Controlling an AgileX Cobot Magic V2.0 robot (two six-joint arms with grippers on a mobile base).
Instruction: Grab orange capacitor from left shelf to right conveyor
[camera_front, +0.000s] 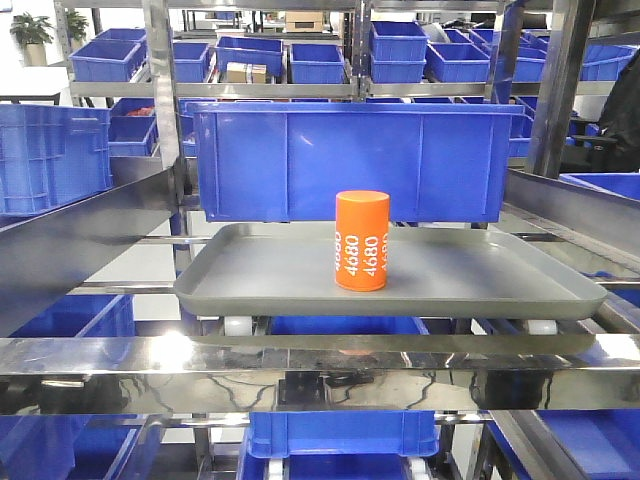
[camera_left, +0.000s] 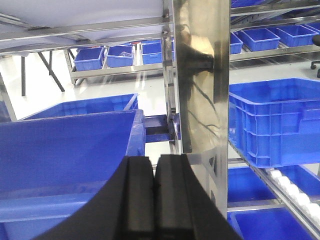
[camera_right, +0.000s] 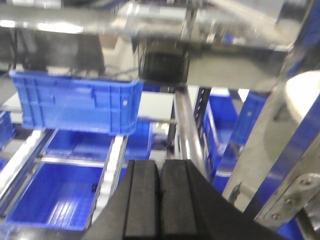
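Standing on grey tray (camera_front: 262, 272), orange capacitor (camera_front: 361, 241); blue bins (camera_front: 290, 160) behind.

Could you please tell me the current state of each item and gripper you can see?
orange capacitor: upright on the tray, not held.
gray tray: level, carrying only the capacitor.
left gripper: shut, empty.
right gripper: shut, empty.

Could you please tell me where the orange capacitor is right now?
In the front view, the orange capacitor stands upright near the middle of the grey tray, in front of the large blue bin; neither wrist view shows it.
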